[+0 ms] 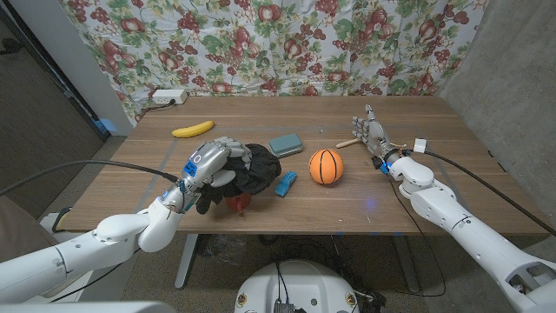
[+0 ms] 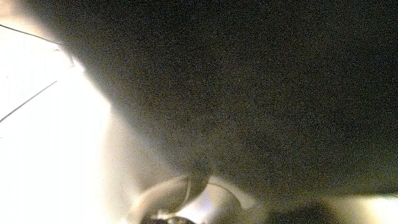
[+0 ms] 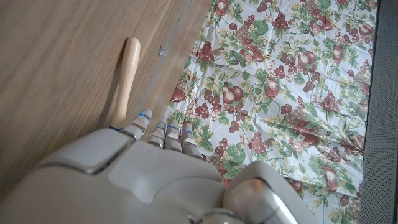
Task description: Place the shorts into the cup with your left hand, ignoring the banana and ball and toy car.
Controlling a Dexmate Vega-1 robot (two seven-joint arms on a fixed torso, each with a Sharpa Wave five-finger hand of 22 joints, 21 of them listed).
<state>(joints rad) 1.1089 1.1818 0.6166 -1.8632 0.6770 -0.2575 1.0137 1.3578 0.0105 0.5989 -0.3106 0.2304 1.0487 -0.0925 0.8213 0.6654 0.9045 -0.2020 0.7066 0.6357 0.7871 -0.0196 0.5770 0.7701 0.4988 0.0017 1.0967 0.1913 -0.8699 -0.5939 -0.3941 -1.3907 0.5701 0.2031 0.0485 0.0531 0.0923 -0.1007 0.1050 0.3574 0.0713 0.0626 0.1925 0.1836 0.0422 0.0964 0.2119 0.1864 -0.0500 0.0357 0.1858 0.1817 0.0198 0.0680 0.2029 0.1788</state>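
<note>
Lower left of the head view, the left hand [image 1: 207, 163] comes in over the near table edge and sits on top of the shorts [image 1: 254, 168], fingers curled into the black cloth, gripping it. The shorts are a dark, crumpled heap just left of centre, bunched up and draped over a red cup [image 1: 239, 203], of which only a bit of rim peeks out below the fabric. In the left wrist view dark fabric blurs almost everything. Touching the heap's right side lies a blue toy car [image 1: 285, 183]; above it, a grey-blue block [image 1: 285, 144]. Right of those sits the orange ball [image 1: 326, 166]. A banana [image 1: 193, 129] lies in the upper left. On the right, the right hand [image 1: 374, 136] stands with fingers straight and apart, holding nothing, beside a wooden spoon [image 3: 126, 74].
</note>
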